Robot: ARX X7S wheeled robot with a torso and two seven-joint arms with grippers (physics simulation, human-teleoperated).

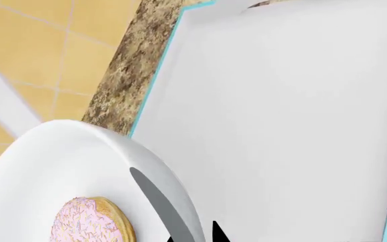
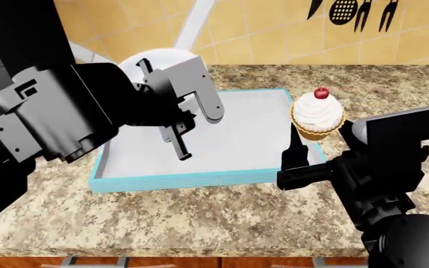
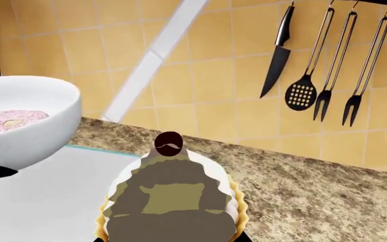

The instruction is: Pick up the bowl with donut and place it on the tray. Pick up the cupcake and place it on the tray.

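Right end effector (image 2: 295,149) grasps cupcake (image 2: 318,116) beside tray (image 2: 199,180); left end effector (image 2: 179,131) grips bowl (image 3: 25,121).

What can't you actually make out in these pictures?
- Head view: the left arm hides most of the bowl and all of the donut.
- Left wrist view: the picture's edge cuts off the donut and the jaws.
- Right wrist view: a dark overlay covers the cupcake; jaws unseen.
- Head view: the cupcake hides the tray rim behind it.
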